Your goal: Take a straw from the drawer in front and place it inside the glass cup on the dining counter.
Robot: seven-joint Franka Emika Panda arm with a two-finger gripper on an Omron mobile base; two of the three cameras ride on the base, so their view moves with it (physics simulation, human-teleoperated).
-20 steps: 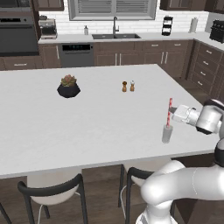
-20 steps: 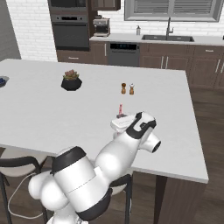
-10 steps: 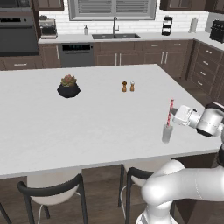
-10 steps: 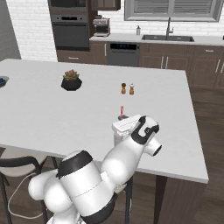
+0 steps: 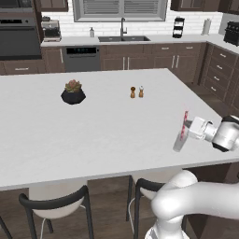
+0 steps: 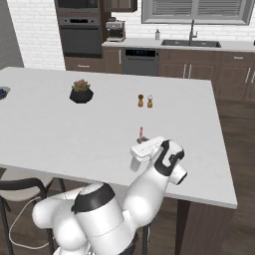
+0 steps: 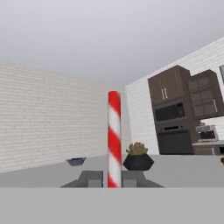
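Dining counter, straw lowered at the glass.

Kitchen ran dark brown behind, oven at 10 o'clock, sink under the window at 12. White dining counter [image 5: 93, 135] took up most of the left base view; black-framed chairs [image 5: 56, 205] sat tucked under its near edge. Potted succulent [image 5: 73, 92] stood at 10 o'clock and two small shakers [image 5: 136, 92] near 12, both well apart from the work. Gripper [image 5: 188, 126] reached in sideways from 3 o'clock, clamped tight on the straw [image 5: 184, 125], which leaned a little. Its lower end seemed already inside the glass cup [image 5: 179, 142], close to the counter's near edge, likely within easy reach. No readable writing or brand anywhere.
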